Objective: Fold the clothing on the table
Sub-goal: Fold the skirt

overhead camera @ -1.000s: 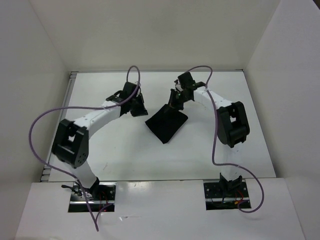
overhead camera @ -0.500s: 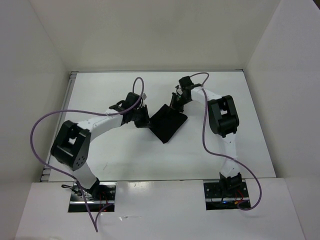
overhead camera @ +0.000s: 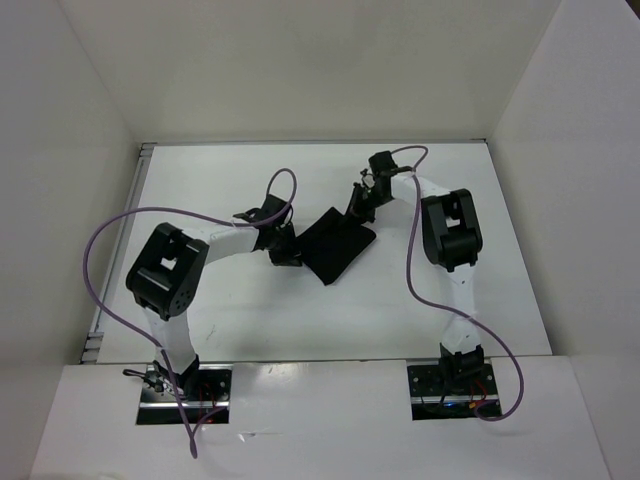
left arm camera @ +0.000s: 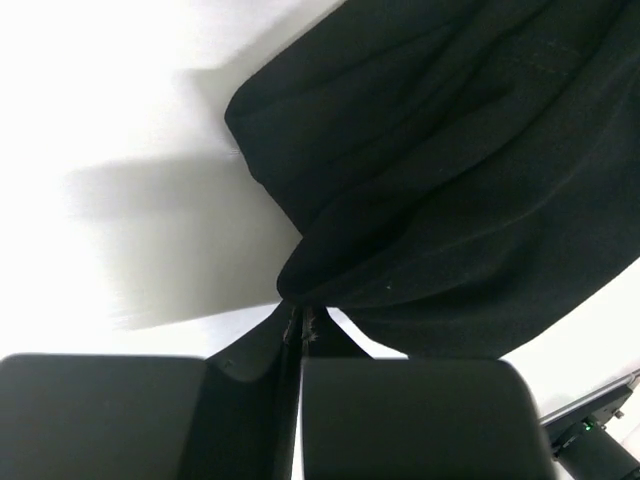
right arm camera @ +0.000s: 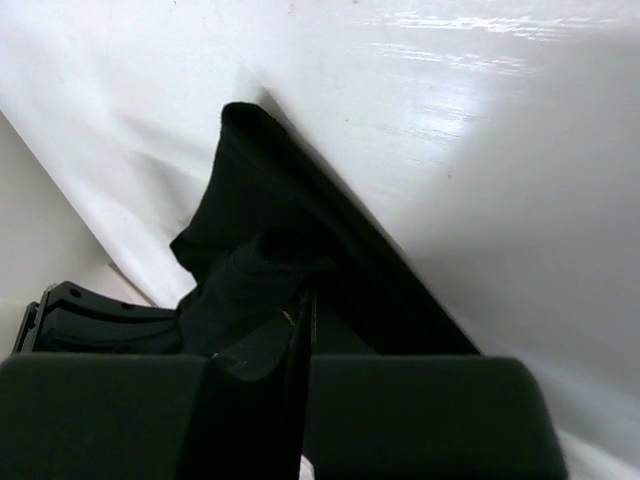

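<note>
White walls (overhead camera: 300,60) close in a flat, glossy white rectangular counter (overhead camera: 250,310) with a thin metal edge strip. Near the middle of it, the left end effector (overhead camera: 287,250) has its two black fingers (left arm camera: 400,410) pressed together on the left edge of the plain black clothing (overhead camera: 337,245), a soft thin piece of fabric. In the left wrist view the clothing (left arm camera: 450,200) gathers to a pinched point right at the fingertips and fans out up and to the right in soft folds, with bare counter (left arm camera: 100,100) to its left.

At the far corner of the fabric, the right end effector (overhead camera: 358,205) is likewise clamped shut on it. In the right wrist view a bunch of the clothing (right arm camera: 260,220) sits at the closed fingers (right arm camera: 420,420) and a ridge of it runs away across the glossy counter (right arm camera: 450,150).

Between the two end effectors the clothing lies as a slanted, roughly four-sided shape, and its near corner rests on the counter.

Behind each end effector a white arm with black joints bends back to its base at the near edge. A purple cable (overhead camera: 110,240) loops beside the left arm and another purple cable (overhead camera: 410,270) hangs along the right arm
</note>
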Robot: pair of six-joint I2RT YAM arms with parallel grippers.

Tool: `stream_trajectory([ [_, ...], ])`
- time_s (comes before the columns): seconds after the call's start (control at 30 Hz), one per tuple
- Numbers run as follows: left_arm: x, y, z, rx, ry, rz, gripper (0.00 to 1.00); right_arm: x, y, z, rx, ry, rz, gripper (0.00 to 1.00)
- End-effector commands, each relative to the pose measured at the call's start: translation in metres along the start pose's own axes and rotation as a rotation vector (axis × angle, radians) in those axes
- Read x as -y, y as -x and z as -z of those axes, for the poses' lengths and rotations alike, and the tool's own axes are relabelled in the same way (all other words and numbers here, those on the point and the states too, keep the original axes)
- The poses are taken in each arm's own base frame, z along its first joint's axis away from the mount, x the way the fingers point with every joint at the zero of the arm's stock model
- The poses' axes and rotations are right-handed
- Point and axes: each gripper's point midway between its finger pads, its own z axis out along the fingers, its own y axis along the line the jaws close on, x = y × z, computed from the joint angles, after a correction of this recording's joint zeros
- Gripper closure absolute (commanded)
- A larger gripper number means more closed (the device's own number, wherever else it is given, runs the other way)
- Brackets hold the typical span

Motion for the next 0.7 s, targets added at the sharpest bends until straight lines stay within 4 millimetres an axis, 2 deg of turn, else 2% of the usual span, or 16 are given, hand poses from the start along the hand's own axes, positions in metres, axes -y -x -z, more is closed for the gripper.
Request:
stream_trajectory([
  [0.0,0.000,0.008,0.007,0.035,0.016,0.007,1.00,-0.007,0.009,0.007,0.025,0.030,0.061,0.97],
  [0.07,0.009,0.014,0.024,0.060,-0.006,-0.007,1.00,-0.023,0.011,0.026,0.060,0.051,0.113,0.95],
  [0.1,0.022,0.023,0.043,0.104,-0.046,-0.018,1.00,-0.031,0.013,0.034,0.078,0.061,0.127,0.93],
  [0.17,0.034,0.028,0.065,0.141,-0.091,-0.039,1.00,-0.055,0.019,0.065,0.149,0.080,0.186,0.81],
  [0.2,0.044,0.034,0.087,0.184,-0.128,-0.064,0.90,-0.058,0.022,0.079,0.174,0.075,0.197,0.75],
  [0.23,0.050,0.037,0.099,0.209,-0.151,-0.070,0.81,-0.075,0.023,0.103,0.229,0.083,0.228,0.72],
  [0.27,0.056,0.042,0.121,0.264,-0.176,-0.086,0.77,-0.079,0.022,0.118,0.249,0.088,0.230,0.71],
  [0.3,0.054,0.040,0.129,0.278,-0.175,-0.086,0.74,-0.082,0.017,0.128,0.261,0.082,0.246,0.71],
  [0.33,0.052,0.038,0.135,0.293,-0.177,-0.086,0.64,-0.076,0.017,0.144,0.277,0.075,0.225,0.68],
  [0.37,0.054,0.038,0.153,0.329,-0.196,-0.090,0.60,-0.085,0.012,0.170,0.321,0.089,0.249,0.67],
  [0.43,0.048,0.036,0.164,0.359,-0.184,-0.087,0.48,-0.069,0.005,0.188,0.332,0.085,0.207,0.60],
  [0.47,0.046,0.035,0.173,0.384,-0.191,-0.087,0.38,-0.074,-0.007,0.205,0.339,0.117,0.210,0.60],
  [0.57,0.047,0.031,0.187,0.409,-0.213,-0.092,0.24,-0.052,-0.032,0.208,0.303,0.129,0.158,0.54],
  [0.6,0.043,0.025,0.184,0.393,-0.213,-0.092,0.09,-0.042,-0.049,0.210,0.297,0.121,0.140,0.54],
  [0.63,0.040,0.022,0.184,0.387,-0.208,-0.091,0.00,-0.038,-0.058,0.210,0.298,0.122,0.141,0.52],
  [0.67,0.040,0.019,0.188,0.388,-0.222,-0.095,0.00,-0.022,-0.073,0.200,0.278,0.098,0.117,0.50],
])
